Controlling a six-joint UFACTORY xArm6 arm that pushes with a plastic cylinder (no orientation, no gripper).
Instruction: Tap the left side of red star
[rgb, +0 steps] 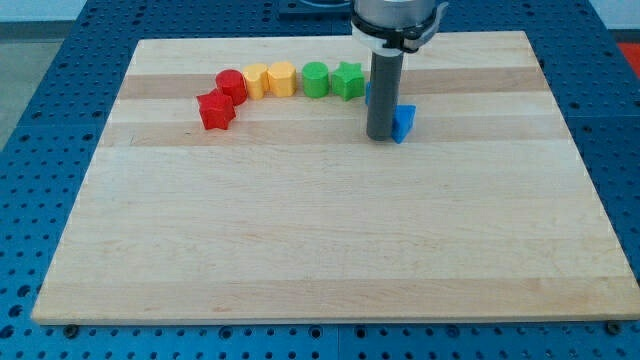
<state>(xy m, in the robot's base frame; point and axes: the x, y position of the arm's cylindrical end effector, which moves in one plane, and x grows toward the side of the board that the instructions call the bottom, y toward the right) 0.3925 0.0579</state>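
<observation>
The red star (215, 110) lies on the wooden board (330, 230) at the upper left, at the left end of a curved row of blocks. My tip (381, 136) stands far to the star's right, touching or nearly touching the left side of a blue block (403, 122). The rod rises from there to the arm's head at the view's top. A second blue piece (368, 93) peeks out behind the rod; its shape is hidden.
Right of the star the row runs: a red cylinder (232, 84), a yellow block (256, 80), a yellow hexagonal block (281, 77), a green cylinder (316, 79), a green star (348, 80). A blue perforated table (40, 120) surrounds the board.
</observation>
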